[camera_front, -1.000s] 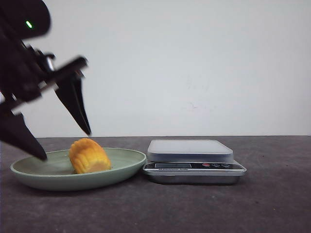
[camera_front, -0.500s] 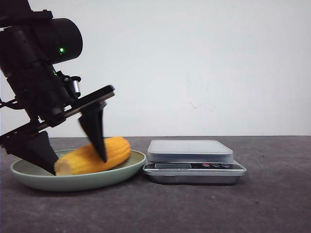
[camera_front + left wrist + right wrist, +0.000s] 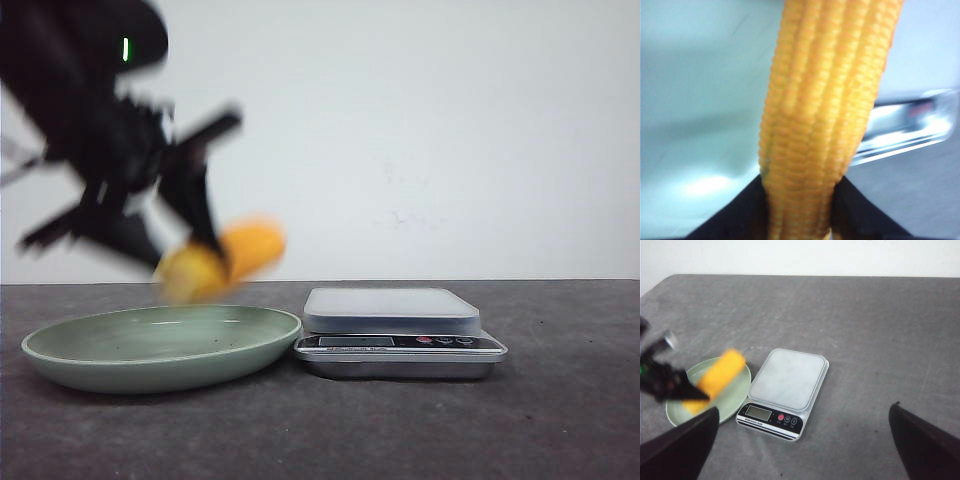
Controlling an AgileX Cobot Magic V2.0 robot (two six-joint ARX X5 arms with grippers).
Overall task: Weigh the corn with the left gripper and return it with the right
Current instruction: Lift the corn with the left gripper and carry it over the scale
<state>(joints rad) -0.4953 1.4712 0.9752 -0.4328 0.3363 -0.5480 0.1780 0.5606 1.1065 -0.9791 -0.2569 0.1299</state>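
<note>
Corn (image 3: 222,262) held crosswise between the left gripper's (image 3: 180,255) closed fingers, above the green plate (image 3: 160,347); long axis tilted, higher end toward the kitchen scale (image 3: 400,331). Right gripper (image 3: 800,450) spread wide, well apart from the scale.

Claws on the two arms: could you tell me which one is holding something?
The left claw: shut on the corn, lifted above the plate. The right claw is open and empty.
</note>
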